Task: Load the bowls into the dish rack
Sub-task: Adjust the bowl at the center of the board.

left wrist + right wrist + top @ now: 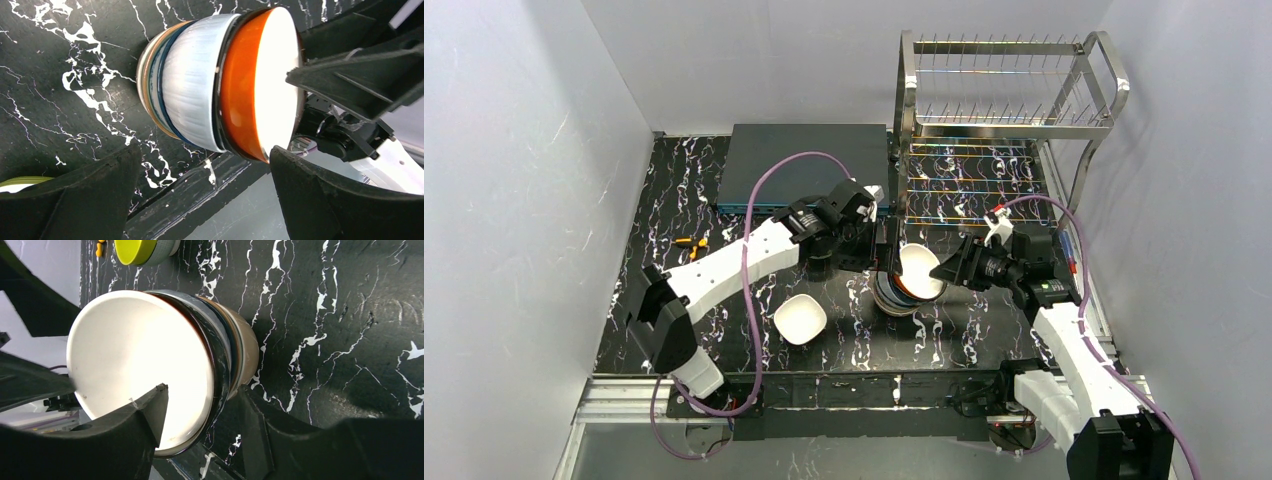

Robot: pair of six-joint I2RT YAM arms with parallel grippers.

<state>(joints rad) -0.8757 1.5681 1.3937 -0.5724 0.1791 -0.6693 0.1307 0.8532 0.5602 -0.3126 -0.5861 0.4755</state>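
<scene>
A stack of bowls (900,295) stands near the table's middle. Its top bowl (242,85) is orange outside and white inside (140,360); pale blue-white, dark blue and tan bowls lie beneath. My right gripper (944,270) is closing and straddles the top bowl's rim (202,395), one finger over the white inside and the other outside the stack. My left gripper (876,258) is open just left of the stack, with the stack ahead between its wide fingers (205,200). A single yellow-green bowl (800,318), white inside, sits to the front left. The steel dish rack (1009,110) stands at the back right with no bowls on it.
A flat dark grey-blue box (809,160) lies at the back, left of the rack. A small yellow-orange object (689,242) lies at the table's left side. White walls enclose the table on three sides.
</scene>
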